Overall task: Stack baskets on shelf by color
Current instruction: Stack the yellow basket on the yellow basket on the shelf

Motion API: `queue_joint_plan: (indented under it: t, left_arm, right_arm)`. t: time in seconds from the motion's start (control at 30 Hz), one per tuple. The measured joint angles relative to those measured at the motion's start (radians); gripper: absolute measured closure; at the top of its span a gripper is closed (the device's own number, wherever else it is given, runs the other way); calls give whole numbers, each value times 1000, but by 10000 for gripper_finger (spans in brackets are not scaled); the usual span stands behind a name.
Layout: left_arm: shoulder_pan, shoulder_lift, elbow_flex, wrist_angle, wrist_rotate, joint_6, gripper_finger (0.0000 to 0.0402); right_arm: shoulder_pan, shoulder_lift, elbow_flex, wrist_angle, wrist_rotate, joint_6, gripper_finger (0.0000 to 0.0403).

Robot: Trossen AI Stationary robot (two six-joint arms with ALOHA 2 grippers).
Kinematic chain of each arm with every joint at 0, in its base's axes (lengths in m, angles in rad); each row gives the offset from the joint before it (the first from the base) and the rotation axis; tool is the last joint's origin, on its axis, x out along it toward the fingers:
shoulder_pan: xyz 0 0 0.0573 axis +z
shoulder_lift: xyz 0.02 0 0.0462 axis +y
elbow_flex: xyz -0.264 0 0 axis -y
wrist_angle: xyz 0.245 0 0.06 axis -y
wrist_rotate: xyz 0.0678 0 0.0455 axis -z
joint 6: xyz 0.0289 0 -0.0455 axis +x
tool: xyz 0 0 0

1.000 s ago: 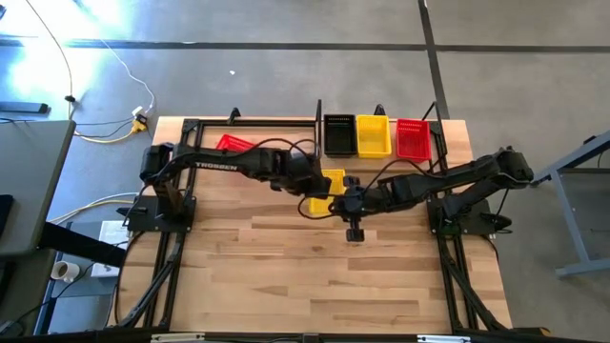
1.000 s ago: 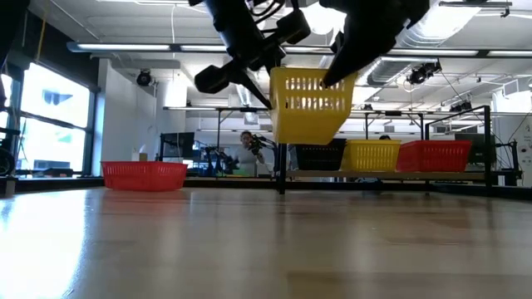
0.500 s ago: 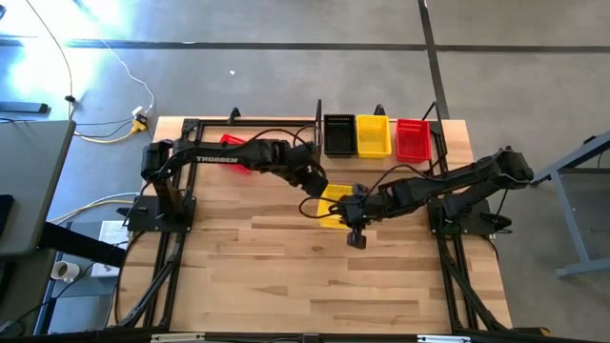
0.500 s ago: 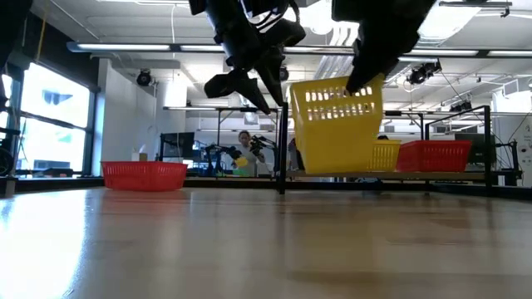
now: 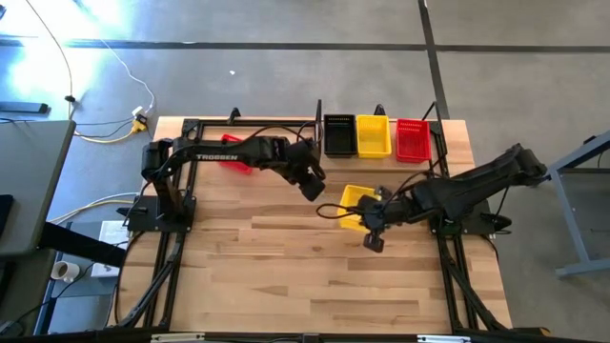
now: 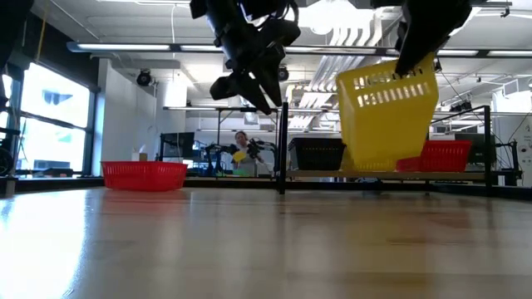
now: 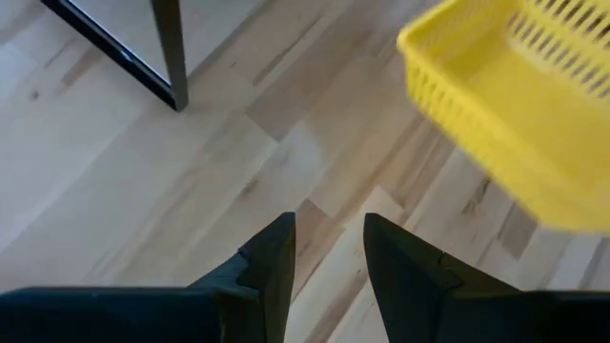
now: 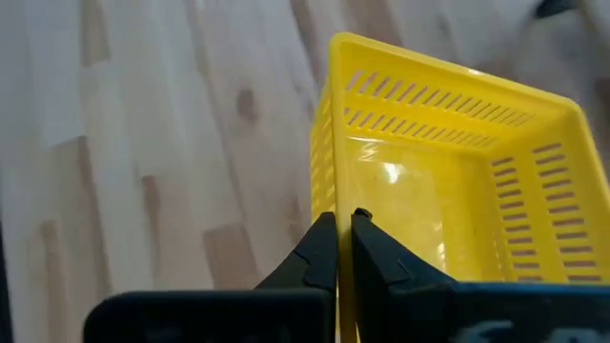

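- Pinching one wall of a yellow basket (image 8: 448, 191), the right tool (image 8: 343, 233) has its two fingers shut tight on the rim, and the basket hangs tilted above the desk (image 5: 286, 276), well clear of the wood in the low view.
- The left tool (image 7: 329, 250) hangs nearby with its fingers partly apart and nothing between them; it sits above the middle of the desk, toward the back edge, close to the shelf's left post.
- The shelf (image 5: 319, 119) stands along the back edge toward the right corner, holding a black basket (image 5: 339, 135), a second yellow basket (image 5: 373, 136) and a red basket (image 5: 412, 139) side by side.
- Another red basket (image 6: 144, 175) rests on the desk near the back left corner.
- Risk, as I judge it: the grip is on a single thin wall, so the carried basket could swing or slip while travelling, and its low corner might catch a shelf post or the rim of the yellow one it should nest into.
- The two arms are near each other, so a crossing path could clip.
- The desk is pale wooden planking; beyond it lies a workshop with benches, ceiling lights and a person seated far off.
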Motion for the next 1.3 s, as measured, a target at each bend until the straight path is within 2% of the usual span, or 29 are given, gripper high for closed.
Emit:
queue_joint_plan:
  t: [0.17,0.37,0.53,0.7,0.83,0.9,1.1,1.3]
  left_arm:
    - [16,-22,1,2,-12,25,286]
    - [54,-78,1,5,-48,51,286]
    - [95,-130,1,8,-95,84,286]
    - [134,-170,1,12,-136,92,286]
    - [160,-188,1,13,-138,92,286]
    - [173,-188,1,12,-139,92,286]
    - [201,-188,1,12,-140,92,286]
    - [225,-188,1,12,-151,91,286]
  right_arm:
    - [-4,-89,0,-82,106,-14,403]
    - [-73,-199,0,-152,258,-137,403]
    - [-189,-283,0,-154,335,-342,403]
    - [-333,-341,0,-151,341,-559,403]
    - [-432,-370,0,-75,354,-749,403]
    - [-485,-379,0,-27,325,-838,403]
    - [-667,-385,-5,60,148,-1011,403]
    - [-823,-418,-171,266,-35,-1117,403]
